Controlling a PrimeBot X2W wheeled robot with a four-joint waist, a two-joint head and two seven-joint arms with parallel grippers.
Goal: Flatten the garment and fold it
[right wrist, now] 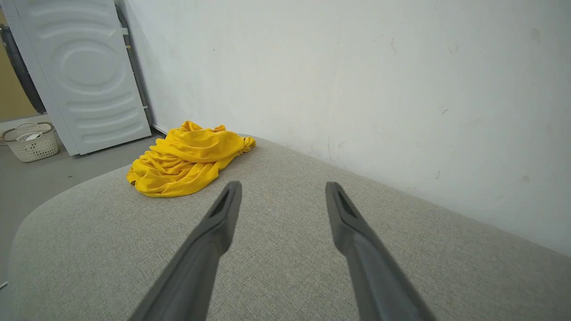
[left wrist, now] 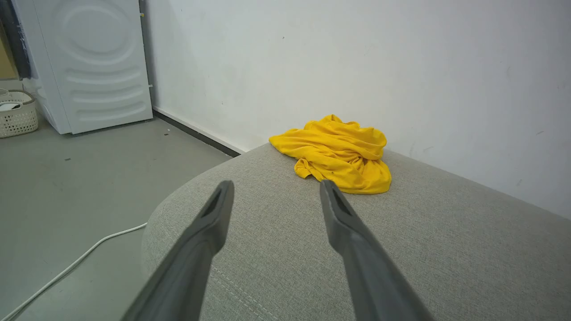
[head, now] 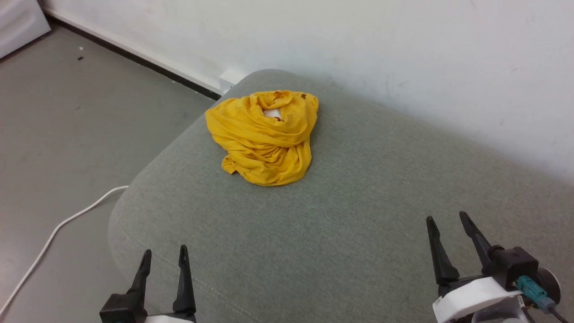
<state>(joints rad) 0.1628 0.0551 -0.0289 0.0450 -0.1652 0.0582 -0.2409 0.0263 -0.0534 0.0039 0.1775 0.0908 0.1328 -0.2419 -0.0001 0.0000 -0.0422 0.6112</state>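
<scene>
Nothing is done yet: the bright yellow cotton T-shirt (head: 264, 139) lies in a crumpled heap at the far left corner of the grey-green fabric cushion (head: 341, 224), close to the white wall (head: 426, 49). My left gripper (head: 165, 250) and right gripper (head: 446, 216) hover at the near edge, fingers spread, empty, well apart from it. All flattening and folding is left. A white cable (head: 58, 229), a white ribbed appliance (left wrist: 89, 67) and a pale woven basket (left wrist: 18, 118) sit off to the side, blocking nothing

Left gripper (head: 165, 250), right gripper (head: 446, 216) — long black tapered fingers (head: 440, 251), black bases (head: 513, 262), white wrist shells (head: 471, 298); teal plug (head: 531, 289), dark cable (head: 556, 314) on right.
</scene>
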